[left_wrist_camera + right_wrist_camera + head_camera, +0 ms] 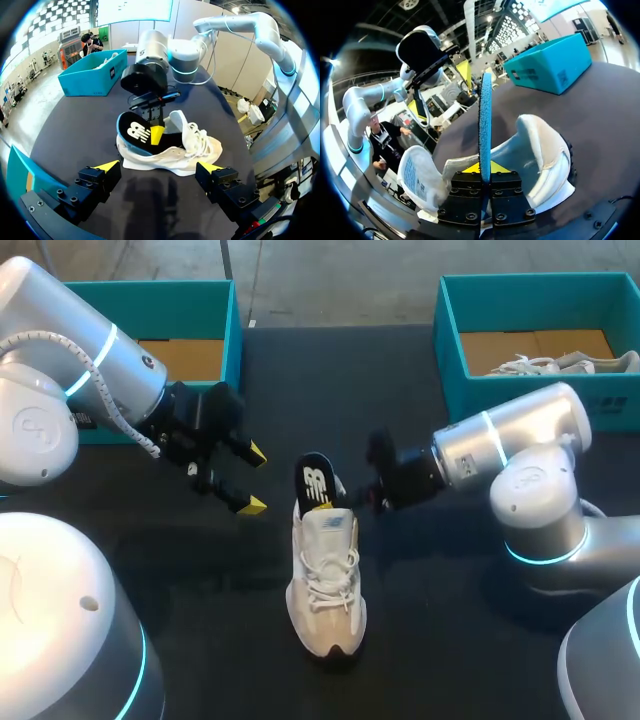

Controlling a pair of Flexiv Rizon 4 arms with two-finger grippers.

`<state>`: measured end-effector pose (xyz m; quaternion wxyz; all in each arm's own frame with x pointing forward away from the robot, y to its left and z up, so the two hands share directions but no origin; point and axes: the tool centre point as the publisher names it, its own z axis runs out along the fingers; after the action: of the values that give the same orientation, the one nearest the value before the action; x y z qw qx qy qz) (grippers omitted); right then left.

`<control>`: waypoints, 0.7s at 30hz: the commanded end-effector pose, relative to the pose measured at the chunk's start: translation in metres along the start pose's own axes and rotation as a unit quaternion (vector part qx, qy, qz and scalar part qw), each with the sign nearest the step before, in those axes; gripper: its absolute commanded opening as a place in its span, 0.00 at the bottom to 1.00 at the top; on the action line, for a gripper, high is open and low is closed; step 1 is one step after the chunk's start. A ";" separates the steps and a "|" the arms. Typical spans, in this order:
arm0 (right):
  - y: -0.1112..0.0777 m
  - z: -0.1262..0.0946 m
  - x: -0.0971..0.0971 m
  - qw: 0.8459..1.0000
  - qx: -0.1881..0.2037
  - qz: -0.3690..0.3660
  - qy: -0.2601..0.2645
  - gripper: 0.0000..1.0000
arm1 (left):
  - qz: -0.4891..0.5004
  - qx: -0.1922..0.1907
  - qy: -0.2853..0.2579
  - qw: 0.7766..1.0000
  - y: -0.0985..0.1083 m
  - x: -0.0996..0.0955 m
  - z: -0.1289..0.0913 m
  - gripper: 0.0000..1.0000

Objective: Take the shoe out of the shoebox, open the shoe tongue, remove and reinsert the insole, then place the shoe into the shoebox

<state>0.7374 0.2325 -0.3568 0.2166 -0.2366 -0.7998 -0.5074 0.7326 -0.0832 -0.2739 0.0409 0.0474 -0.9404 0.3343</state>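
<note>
Right gripper (362,496): pinched narrow on a flat black foam insole (315,483) with a blue edge and white logo, one finger on each face, reaching in from the right of the frame.
Insole: held upright at frame centre, lower end apparently dipped into the heel opening; depth inside hidden.
Shoe: white-and-cream laced mesh sneaker (327,585), sole down on the black table (200,560), just below frame centre.
Long axis of shoe: up and down the frame, heel at centre, toe toward the lower edge.
Left gripper (254,478): spread wide and empty, left of centre, near the heel but apart from it.
Key relation: insole near vertical, shoe axis horizontal; toe lies below the right gripper in the frame, so reseating probably calls for tipping the insole toeward and sliding it along that axis.
Nearer arm: right, already on the insole; left well placed to steady the heel.
Shoeboxes: teal cardboard box (232,330) at upper left; a second (450,340) at upper right.
</note>
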 end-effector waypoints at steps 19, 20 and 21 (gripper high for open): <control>0.031 -0.006 -0.004 0.999 -0.005 -0.043 -0.017 0.28 | 0.000 -0.001 0.000 1.000 0.000 0.001 0.000 1.00; 0.031 -0.006 -0.005 0.999 -0.004 -0.043 -0.017 0.21 | 0.000 -0.001 0.000 1.000 0.000 0.001 0.000 1.00; 0.030 -0.005 -0.007 0.999 -0.001 -0.041 -0.016 0.03 | 0.000 -0.001 0.000 1.000 0.000 0.001 0.000 1.00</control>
<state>0.7564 0.2340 -0.3344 0.1784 -0.2124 -0.8089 -0.5184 0.7326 -0.0833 -0.2740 0.0409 0.0473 -0.9404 0.3342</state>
